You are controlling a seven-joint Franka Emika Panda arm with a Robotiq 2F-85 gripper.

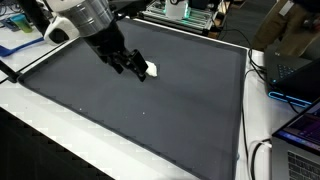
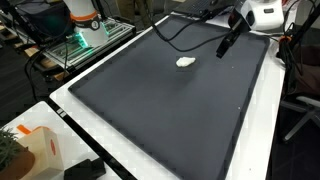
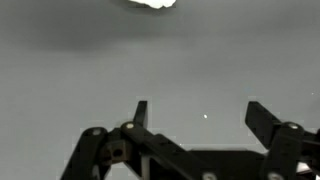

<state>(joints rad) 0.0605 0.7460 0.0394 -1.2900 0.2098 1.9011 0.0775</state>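
In an exterior view the gripper (image 1: pixel 133 67), jaws wide apart and empty, hangs over the dark mat (image 1: pixel 190 120); just right of it, nearer the mat's far edge, lies a small white lump (image 1: pixel 151 71), perhaps crumpled paper, long axis unclear

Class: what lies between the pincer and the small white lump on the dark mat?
Bare dark mat separates the open pincer from the white lump; the wrist view shows this stretch.

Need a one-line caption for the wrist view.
Open gripper over a dark mat, small white object at the frame's top edge.
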